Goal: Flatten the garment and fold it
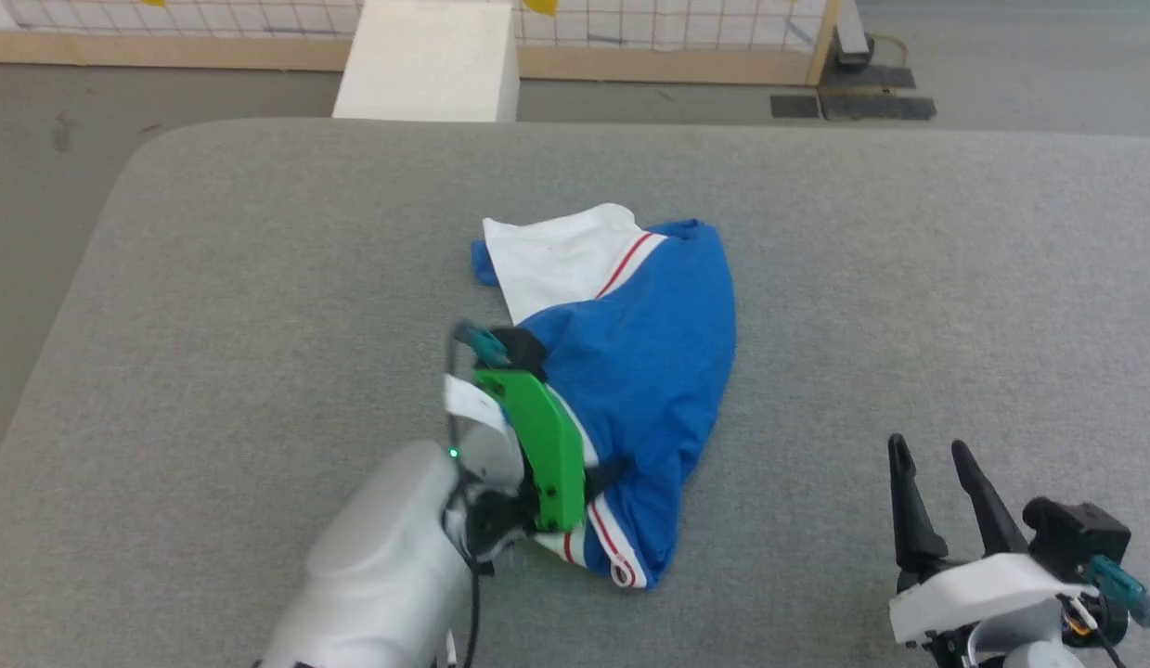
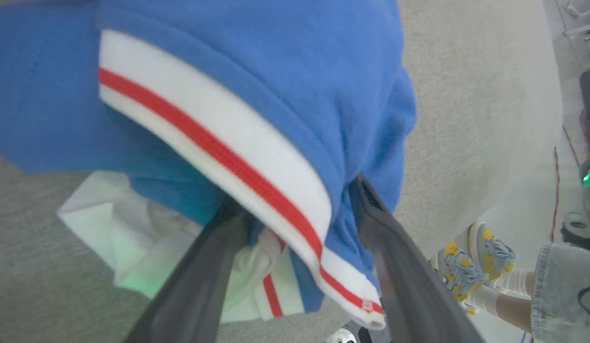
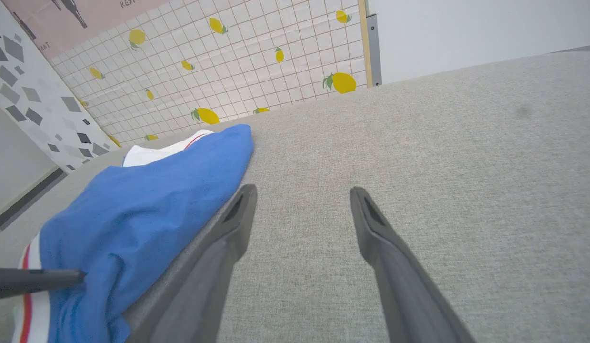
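Lying crumpled near the middle of the grey fabric-covered table, the garment shows mostly blue, with a white sleeve at its far end and red-and-white striped trim along its near edge. The left end effector reaches into that near edge, and its dark fingers are partly buried in the cloth. In the left wrist view the left end effector is open and not holding the garment: a bunch of blue fabric and striped trim sits loose between the two fingers. A person's feet in grey-and-yellow sneakers stand on the floor beyond the table's edge.

The right end effector sits near the table's near right side, well apart from the garment, with its fingers spread and nothing between them. In the right wrist view the right end effector points across bare grey fabric, with the garment just beside its left finger. A white box stands past the table's far edge.
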{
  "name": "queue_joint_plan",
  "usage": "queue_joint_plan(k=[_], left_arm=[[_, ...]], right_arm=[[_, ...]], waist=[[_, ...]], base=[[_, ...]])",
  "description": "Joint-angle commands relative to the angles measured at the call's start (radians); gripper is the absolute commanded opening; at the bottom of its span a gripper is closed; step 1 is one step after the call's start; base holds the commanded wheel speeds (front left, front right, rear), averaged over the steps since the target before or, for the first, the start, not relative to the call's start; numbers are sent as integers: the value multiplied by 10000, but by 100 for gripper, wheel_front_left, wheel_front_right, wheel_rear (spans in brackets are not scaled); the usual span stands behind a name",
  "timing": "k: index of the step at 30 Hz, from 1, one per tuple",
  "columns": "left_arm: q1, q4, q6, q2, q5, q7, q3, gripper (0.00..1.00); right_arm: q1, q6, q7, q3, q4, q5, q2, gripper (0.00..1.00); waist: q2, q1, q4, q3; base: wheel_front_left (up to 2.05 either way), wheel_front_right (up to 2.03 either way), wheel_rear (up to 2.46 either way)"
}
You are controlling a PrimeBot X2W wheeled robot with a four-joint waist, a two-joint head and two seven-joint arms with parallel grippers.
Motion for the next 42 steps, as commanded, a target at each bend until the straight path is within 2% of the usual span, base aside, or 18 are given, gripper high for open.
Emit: queue_joint_plan(k=[1,6,10,16,20,22,24,30,35,39,42], left_arm=[[142,-264,69,65,-345,-146,345,100],[260,-1414,197,387,-1161,-1093,1660,100],[588,-2251,416,986,-991,-2734,2625,100],[1624,-3090,810,1870,-89,-5201,3533,100],[2859,-3634,1491,2339,1018,-7359,4008,100],[3487,-3881,1706,2403,1418,-7986,4083,100],[4037,-4176,1819,2358,1739,-8283,4150,100],[5260,-5288,1607,1895,2444,-8471,4741,100],[5786,-5704,1360,1568,3144,-8475,4909,100],[5793,-5862,1197,1326,3473,-8476,4995,100],[5665,-5940,1082,1131,3639,-8477,5012,100]], right_arm=[[138,-15,-81,-48,60,51,3,100],[228,-15,-89,-162,196,91,3,100],[230,-15,-92,-160,288,60,3,100],[133,-15,-93,-48,403,144,3,100],[6,-15,-32,186,545,117,3,100],[-54,-15,39,254,606,143,3,100],[-120,-15,150,276,643,203,3,100],[-814,-15,736,327,798,329,3,100],[-2114,-15,1922,839,1031,270,3,100],[-3514,-15,3538,1624,1455,-136,3,100],[-4684,-15,5391,2515,1971,-339,3,100]], waist=[[-1,1,192,-199],[-1,1,473,-572],[-1,1,714,-823],[-1,1,944,-954],[-1,1,935,-982],[-1,1,905,-975],[-1,1,887,-938],[-1,1,793,-737],[-1,1,797,-524],[-1,1,952,-303],[-1,1,1212,-89]], base=[[0,0,0],[0,0,0],[0,0,0],[0,0,0],[0,0,0],[0,0,0],[0,0,0],[0,0,0],[0,0,0],[0,0,0],[0,0,0]])
